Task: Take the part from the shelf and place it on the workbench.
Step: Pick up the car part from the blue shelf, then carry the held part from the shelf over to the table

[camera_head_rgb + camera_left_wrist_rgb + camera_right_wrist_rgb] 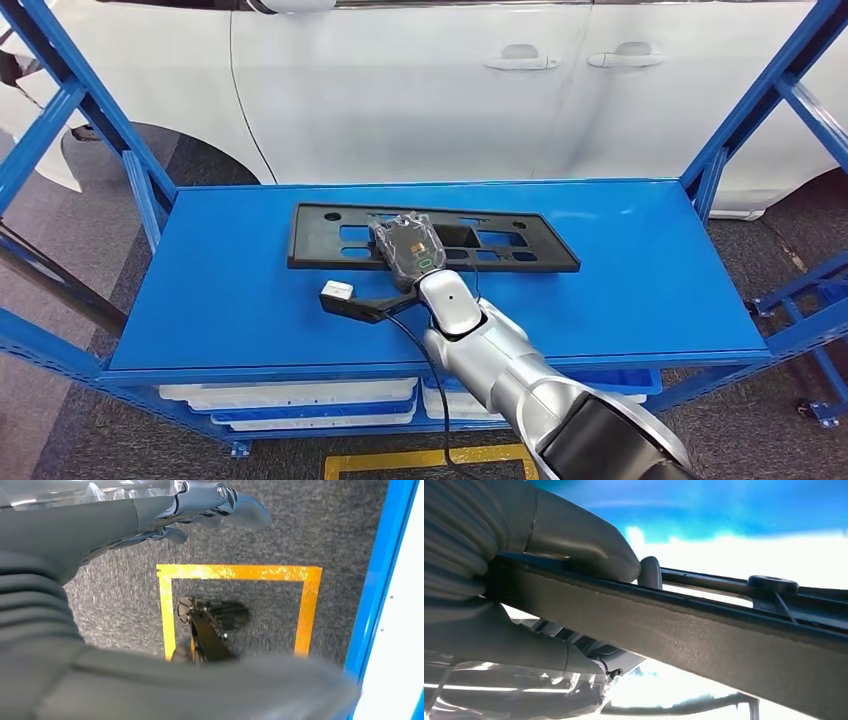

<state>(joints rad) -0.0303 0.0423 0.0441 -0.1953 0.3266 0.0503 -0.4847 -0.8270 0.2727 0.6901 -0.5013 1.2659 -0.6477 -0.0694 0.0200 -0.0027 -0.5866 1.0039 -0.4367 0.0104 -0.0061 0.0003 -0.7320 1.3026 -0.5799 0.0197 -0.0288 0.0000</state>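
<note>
White car (420,90) stands well beyond the right hand, behind blue shelf (640,290). Shelf top lies under the hand. Black part (520,245), long flat slotted frame, is held up above shelf top, running out to both sides of right hand (408,248). Rt hand on part's near edge, fingers (589,545) over the rim, thumb (524,650) below: clamped on it. Left hand (200,505) hangs above grey floor w/ yellow tape square (240,572), fingers loosely apart, holding nothing.

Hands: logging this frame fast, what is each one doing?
Left hand: holds nothing, fingers loosely curled, hanging above the floor.
Right hand: grips the black part above the blue shelf.
</note>
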